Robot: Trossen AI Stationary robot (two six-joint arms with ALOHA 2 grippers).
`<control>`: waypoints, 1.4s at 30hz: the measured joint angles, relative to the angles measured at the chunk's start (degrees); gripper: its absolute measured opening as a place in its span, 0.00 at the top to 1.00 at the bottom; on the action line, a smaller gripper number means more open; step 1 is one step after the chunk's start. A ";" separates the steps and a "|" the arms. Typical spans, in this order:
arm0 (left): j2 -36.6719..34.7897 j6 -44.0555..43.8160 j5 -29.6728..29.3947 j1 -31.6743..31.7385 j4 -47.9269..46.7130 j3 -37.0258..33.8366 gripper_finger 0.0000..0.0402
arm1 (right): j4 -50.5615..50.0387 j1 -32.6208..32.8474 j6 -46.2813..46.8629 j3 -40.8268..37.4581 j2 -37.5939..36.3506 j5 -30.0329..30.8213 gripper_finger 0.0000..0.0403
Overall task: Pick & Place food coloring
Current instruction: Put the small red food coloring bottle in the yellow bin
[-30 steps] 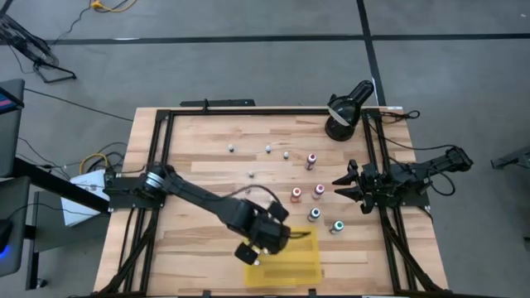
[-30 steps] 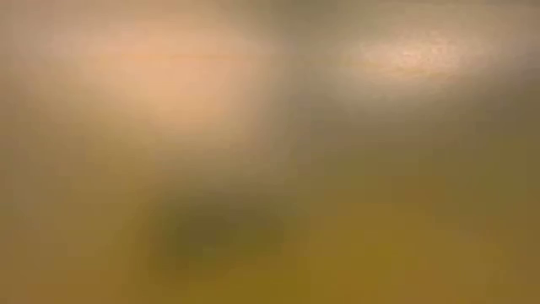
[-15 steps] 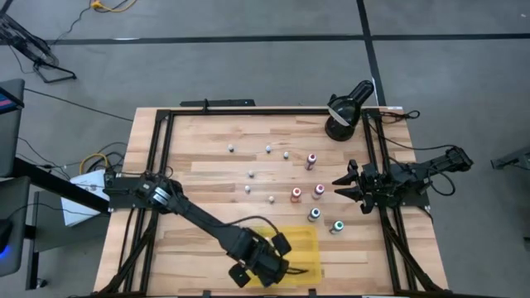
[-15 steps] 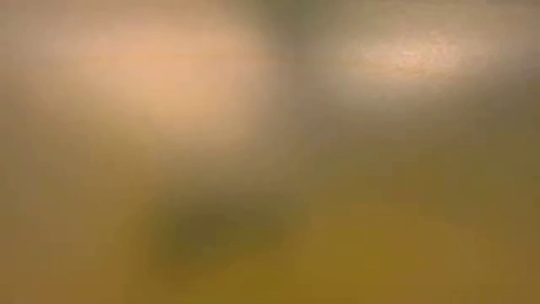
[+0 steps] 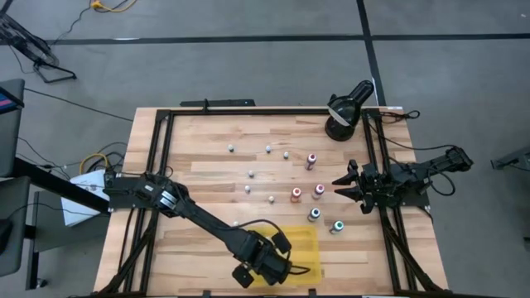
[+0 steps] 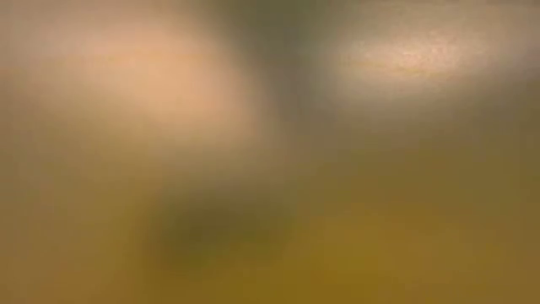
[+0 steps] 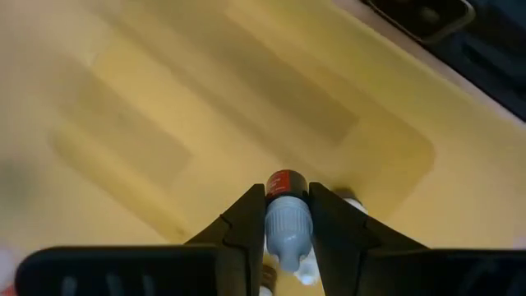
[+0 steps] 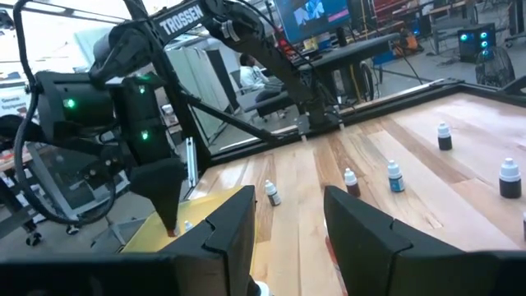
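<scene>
- The left gripper (image 7: 288, 215), clamped on a red-labelled food coloring bottle (image 7: 287, 222), has swung down over the yellow tray (image 5: 308, 245); release looks next.
- The right gripper (image 5: 341, 185) waits beside the tray-far bottles (image 5: 296, 194), fingers slightly apart, empty.

bottles (image 5: 315, 188) on table (image 5: 199, 157), tray (image 5: 305, 248) at front edge

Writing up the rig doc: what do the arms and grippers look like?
Both arms are black and jointed. The left arm carries white TROSSEN lettering and green indicator lights near the wrist. The left gripper and right gripper have two tapering, wedge-shaped black fingers each. Thin dark cables run along the right arm.
</scene>
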 joint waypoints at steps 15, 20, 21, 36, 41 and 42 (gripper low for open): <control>3.18 -4.41 -0.34 0.01 -3.13 3.47 0.82 | 0.03 0.02 0.00 0.01 -0.02 0.01 0.66; 4.63 -6.11 -0.18 0.04 -3.50 3.41 0.82 | 0.01 0.02 0.00 0.00 -0.01 0.00 0.66; 4.75 -6.28 -0.18 0.02 -3.45 3.41 0.82 | 0.01 0.01 0.00 0.01 0.02 0.00 0.66; 5.64 -8.27 -0.13 -0.02 -4.44 3.41 0.82 | 0.01 0.02 0.00 0.00 0.00 0.00 0.66; 5.64 -8.84 -0.16 -0.02 -4.80 3.41 0.82 | 0.01 0.00 0.00 0.01 0.00 0.01 0.66; 5.64 -8.99 -0.18 -0.02 -4.81 3.41 0.82 | 0.01 0.02 0.00 0.01 0.00 0.00 0.66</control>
